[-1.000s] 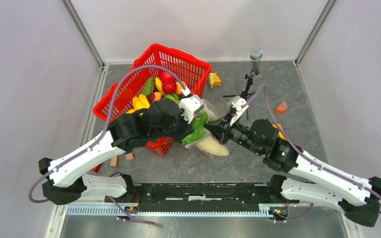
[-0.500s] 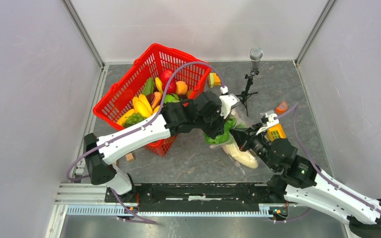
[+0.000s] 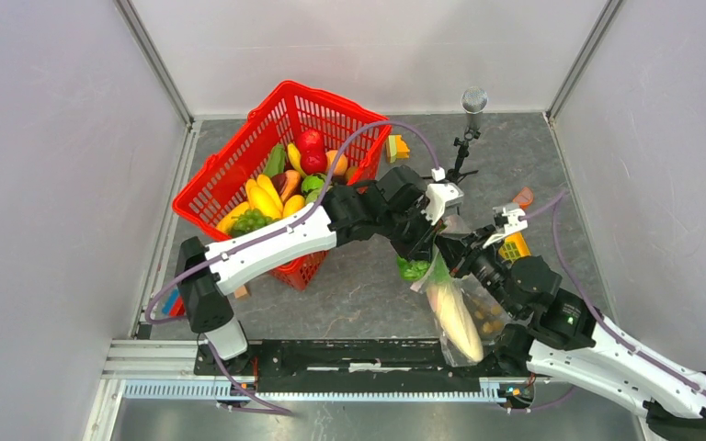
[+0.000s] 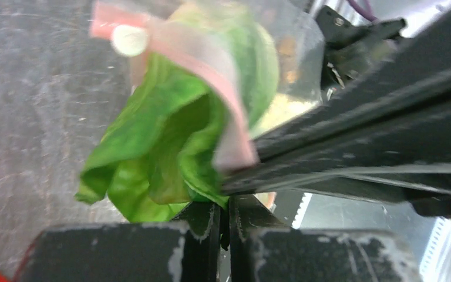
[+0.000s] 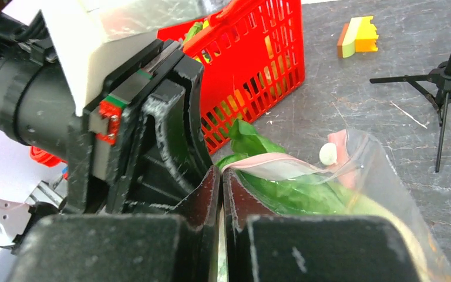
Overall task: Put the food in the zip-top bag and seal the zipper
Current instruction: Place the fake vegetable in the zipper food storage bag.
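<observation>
The clear zip-top bag [image 3: 483,317] hangs off the table between my two grippers. Inside it, the long cream-white vegetable [image 3: 452,317] slants toward the near edge. Green lettuce [image 3: 412,269] [image 4: 152,147] sticks out of the bag's mouth. The pink zipper [image 4: 208,61] [image 5: 282,167] carries a white slider [image 4: 130,40] [image 5: 328,154]. My right gripper [image 3: 460,254] [image 5: 222,174] is shut on the pink strip. My left gripper [image 3: 439,244] [image 4: 229,207] is shut right beside it, on the bag's mouth edge where a lettuce leaf lies. More food, with a red fruit [image 3: 310,141] and bananas [image 3: 262,195], fills the basket.
The red mesh basket [image 3: 228,175] [image 5: 267,53] stands at the back left. A microphone tripod [image 3: 464,138] [image 5: 446,82] is behind the bag. A yellow-green block [image 3: 397,147] [image 5: 357,36], an orange piece [image 3: 520,197] and a yellow thing [image 3: 513,246] lie around. A wooden block [image 3: 239,290] lies by the basket.
Both grippers have travelled right and toward the near edge with the bag. The bag has come lower over the table, and the white vegetable now hangs slanted inside it.
</observation>
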`<state>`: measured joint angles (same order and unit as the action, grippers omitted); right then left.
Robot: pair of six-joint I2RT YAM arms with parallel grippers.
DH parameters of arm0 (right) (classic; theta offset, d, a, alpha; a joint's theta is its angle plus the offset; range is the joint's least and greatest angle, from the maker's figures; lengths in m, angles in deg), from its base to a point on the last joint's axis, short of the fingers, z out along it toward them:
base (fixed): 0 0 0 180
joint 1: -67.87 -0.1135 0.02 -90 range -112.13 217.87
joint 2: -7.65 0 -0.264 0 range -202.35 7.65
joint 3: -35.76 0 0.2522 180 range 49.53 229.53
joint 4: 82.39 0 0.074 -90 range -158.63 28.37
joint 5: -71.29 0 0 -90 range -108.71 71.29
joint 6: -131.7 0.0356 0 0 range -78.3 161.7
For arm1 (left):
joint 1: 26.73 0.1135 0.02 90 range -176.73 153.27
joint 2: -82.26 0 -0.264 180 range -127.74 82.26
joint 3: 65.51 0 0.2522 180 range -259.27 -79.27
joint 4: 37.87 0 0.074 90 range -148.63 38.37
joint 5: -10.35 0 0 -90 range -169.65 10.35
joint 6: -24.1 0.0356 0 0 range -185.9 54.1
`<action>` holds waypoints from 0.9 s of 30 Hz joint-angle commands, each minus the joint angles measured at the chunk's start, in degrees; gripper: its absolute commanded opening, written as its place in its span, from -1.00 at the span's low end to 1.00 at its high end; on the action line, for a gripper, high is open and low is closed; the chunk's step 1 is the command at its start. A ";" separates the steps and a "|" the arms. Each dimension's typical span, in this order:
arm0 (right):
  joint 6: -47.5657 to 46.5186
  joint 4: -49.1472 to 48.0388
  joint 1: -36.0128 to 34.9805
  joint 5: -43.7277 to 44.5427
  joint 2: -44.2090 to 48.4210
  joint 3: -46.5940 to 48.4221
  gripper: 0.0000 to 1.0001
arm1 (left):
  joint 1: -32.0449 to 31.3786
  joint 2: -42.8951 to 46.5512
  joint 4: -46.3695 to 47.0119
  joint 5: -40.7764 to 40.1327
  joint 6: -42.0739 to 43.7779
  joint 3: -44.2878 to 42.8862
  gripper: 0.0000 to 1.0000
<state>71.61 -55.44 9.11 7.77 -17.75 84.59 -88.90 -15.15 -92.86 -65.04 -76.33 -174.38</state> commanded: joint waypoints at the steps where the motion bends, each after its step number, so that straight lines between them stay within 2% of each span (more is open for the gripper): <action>1: -2.64 -8.58 -0.23 -2.60 -1.46 4.83 -0.90 | -0.24 2.63 4.50 16.53 4.25 0.17 -0.96; 3: -3.68 -12.13 -0.22 -7.22 -1.31 4.63 -0.90 | -0.21 0.82 2.90 18.67 5.98 -1.09 -0.95; 6: -3.87 -16.70 -0.17 -12.43 1.27 2.74 -0.90 | 0.46 0.59 6.23 14.18 1.85 -0.52 -0.95; 8: -5.24 -16.76 -0.21 -16.07 3.04 2.37 -0.90 | 0.82 4.15 12.27 4.68 -2.64 3.45 -0.93; 9: -5.93 -15.47 -0.21 -17.14 3.82 2.69 -0.90 | 1.05 6.46 16.68 1.11 -4.02 6.70 -0.84; 10: -6.58 -13.46 -0.21 -17.39 4.30 3.14 -0.90 | 1.61 9.21 20.51 -0.74 -5.29 9.67 -0.64; 12: -8.42 -7.44 -0.21 -17.32 4.91 4.64 -0.89 | 3.40 13.58 27.09 -0.43 -7.65 14.35 -0.50; 15: -10.79 -1.78 -0.21 -18.46 4.51 7.27 -0.89 | 5.69 16.76 30.72 1.52 -8.57 16.03 0.41; 16: -11.06 -0.98 -0.21 -18.42 4.28 7.87 -0.89 | 6.57 16.78 30.86 4.83 -8.26 15.60 0.63; 17: -11.24 -1.03 -0.21 -17.97 4.21 8.28 -0.89 | 7.12 16.21 30.46 8.57 -7.96 14.76 0.76; 19: -11.03 -1.17 -0.21 -15.10 3.95 8.83 -0.88 | 7.59 16.02 27.82 9.71 -7.93 13.14 0.79; 23: -10.61 1.97 -0.21 -9.14 1.78 10.72 -0.89 | 8.22 22.77 26.10 3.19 -5.59 16.96 0.96; 27: -17.43 4.38 -0.19 -17.16 0.54 12.63 -0.90 | 11.05 28.79 20.09 -2.19 -3.71 19.30 1.00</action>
<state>60.47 -51.88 9.35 -4.75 -16.25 93.18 -80.42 6.51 -69.59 -61.91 -82.65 -156.09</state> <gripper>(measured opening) 0.056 0.994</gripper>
